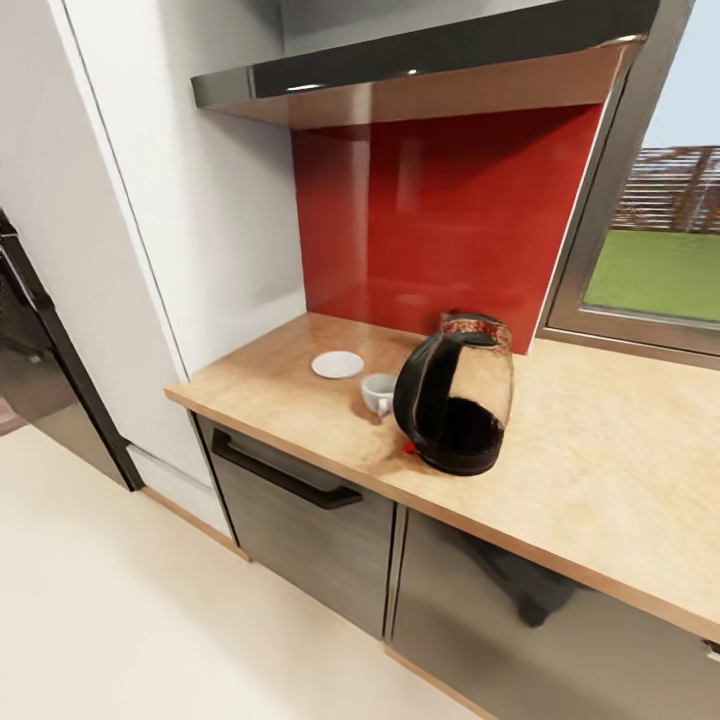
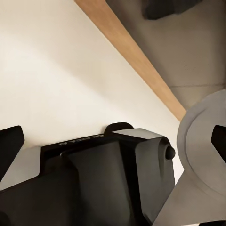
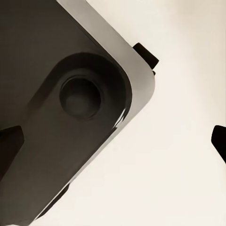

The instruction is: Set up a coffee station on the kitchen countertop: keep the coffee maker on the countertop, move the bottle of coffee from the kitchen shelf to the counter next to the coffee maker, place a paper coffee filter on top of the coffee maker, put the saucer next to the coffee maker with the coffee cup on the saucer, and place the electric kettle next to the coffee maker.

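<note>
Floor: pale floor [image 1: 120,600] sits closest, with dark cabinet fronts [image 1: 300,520] under the wooden countertop [image 1: 600,470].
Kettle: electric kettle [image 1: 455,395] stands upright near the counter's front edge, right of centre of the head view.
Cup: coffee cup [image 1: 379,392] is right beside the kettle at its 9 o'clock, maybe touching, hard to say.
Saucer: saucer [image 1: 337,365] is bare, near the cup at its 10 o'clock.
Claws: both wrist cams mostly catch robot body and floor, so honestly can't tell if either is open or closed.
Tip: roll in square to the counter, then lift the cup straight up so it clears the kettle.
</note>
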